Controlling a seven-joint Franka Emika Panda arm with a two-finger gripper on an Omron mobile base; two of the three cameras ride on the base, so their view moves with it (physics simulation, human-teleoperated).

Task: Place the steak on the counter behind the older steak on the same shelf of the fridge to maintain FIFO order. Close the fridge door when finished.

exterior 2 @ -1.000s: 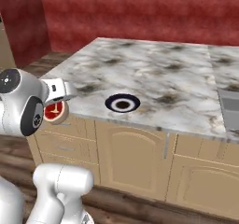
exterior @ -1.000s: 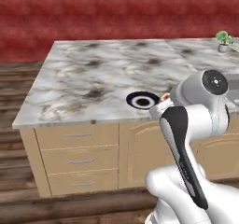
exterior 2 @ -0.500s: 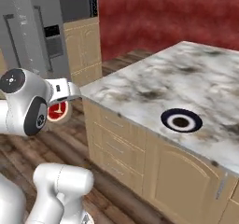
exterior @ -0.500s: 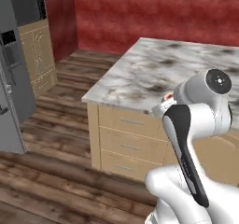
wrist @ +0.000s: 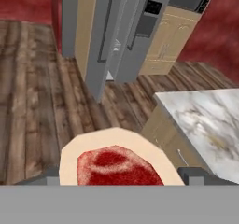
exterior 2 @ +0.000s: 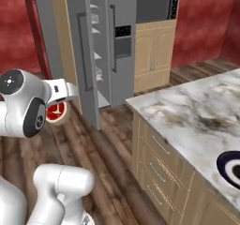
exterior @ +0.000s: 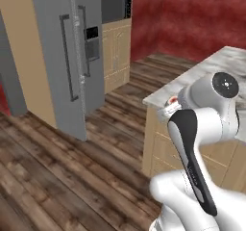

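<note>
hand view: the steak (wrist: pixel 115 166) is seen clamped between the two dark fingertips (wrist: pixel 193 175), red marbled top facing the camera and cream fat rim around it, so the gripper (wrist: pixel 119 177) is closed on a wide load rather than standing empty. in the right base view the same steak (exterior 2: pixel 56 112) is carried low beside the white arm, over the wooden floor (exterior 2: pixel 117 172), well apart from the counter (exterior 2: pixel 197 121) where only a dark-blue-rimmed plate (exterior 2: pixel 230 168) is left.

the pickup is judged done, and the carry toward the fridge (exterior 2: pixel 101 41) is under way. the fridge door (exterior 2: pixel 84 55) is seen standing open, with white shelves (exterior 2: pixel 96 55) visible in the gap behind it. the older steak cannot be made out on any shelf from here.

what is left, as judged: the approach to the fridge is to be finished, the right shelf found, the carried steak set behind the older one, the hand drawn out, and the door swung closed. roughly the first half of the job appears to be behind.
</note>
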